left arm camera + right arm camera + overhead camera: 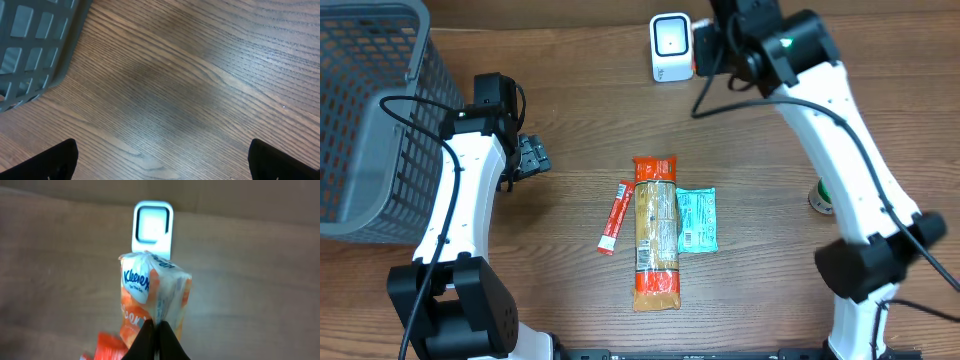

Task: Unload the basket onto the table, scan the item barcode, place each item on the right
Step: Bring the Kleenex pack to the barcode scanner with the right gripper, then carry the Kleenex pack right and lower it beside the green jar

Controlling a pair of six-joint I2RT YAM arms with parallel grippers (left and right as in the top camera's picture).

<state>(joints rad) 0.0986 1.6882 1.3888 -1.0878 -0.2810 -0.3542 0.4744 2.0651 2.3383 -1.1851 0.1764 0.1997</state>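
Scan step in hand. Right fingers [146, 342] pinch Kleenex pack [150, 292], centre frame, just below scanner [152, 227] at top centre. Left fingers [280, 162] spread, empty, over desk [175, 90]. We judge next: present barcode face to scanner window.

The soft white and orange plastic pack of tissues [155, 295], pinched between the right fingers [142, 345], has the blue word "Kleenex" on its side, a little above those fingers. Under it is a tiny blue line that looks like "On The Go". Lower down, close to the fingers, are white letters too bent to read. The print on the long orange packet [655, 232], the little teal packet [697, 219] and the thin red stick packet [613, 216] on the desk [770, 280], well away from the right fingers, is too small to read.
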